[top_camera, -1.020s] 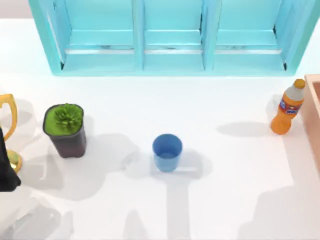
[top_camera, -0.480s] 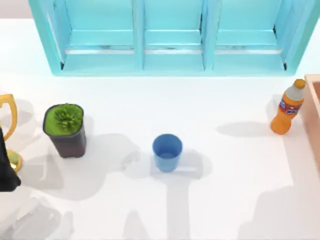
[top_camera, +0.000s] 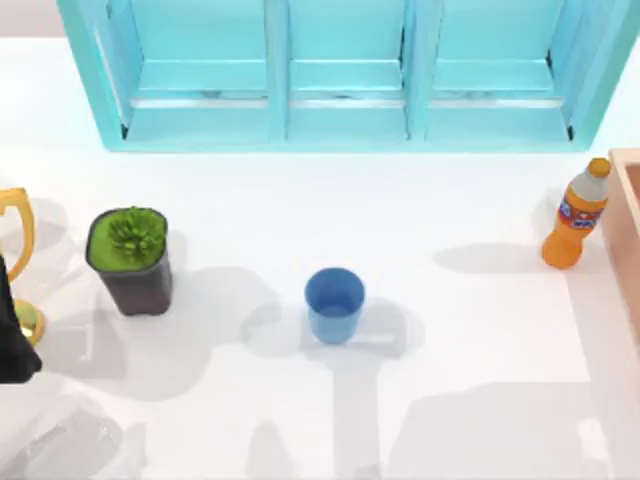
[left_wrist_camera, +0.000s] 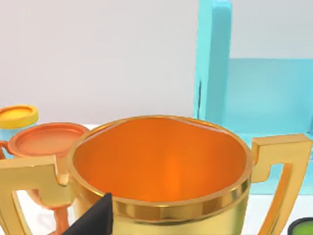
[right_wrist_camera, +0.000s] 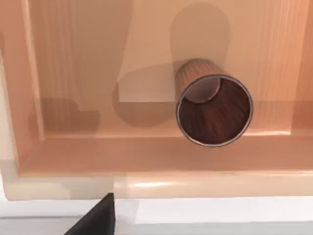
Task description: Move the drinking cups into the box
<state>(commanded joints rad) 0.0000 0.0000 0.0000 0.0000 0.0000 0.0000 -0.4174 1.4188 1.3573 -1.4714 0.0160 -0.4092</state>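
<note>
White table (top_camera: pixel 470 340), smooth and brightly lit, crossed by soft grey shadows. Along its far edge, a turquoise cabinet (top_camera: pixel 345 75) with three open compartments split by upright dividers. Behind it, seen from the left wrist, a plain pale wall (left_wrist_camera: pixel 98 54).

Along the far edge of the white tabletop (top_camera: pixel 300 200) we see a turquoise cabinet (top_camera: pixel 345 75) with three open bays; near the left edge stands a dark pot with a green plant (top_camera: pixel 130 258); at that edge itself, a gold trophy (left_wrist_camera: pixel 161 171), an orange goblet (left_wrist_camera: pixel 49 142) just behind it; an orange soda bottle (top_camera: pixel 576 215) stands upright near the right edge.
</note>
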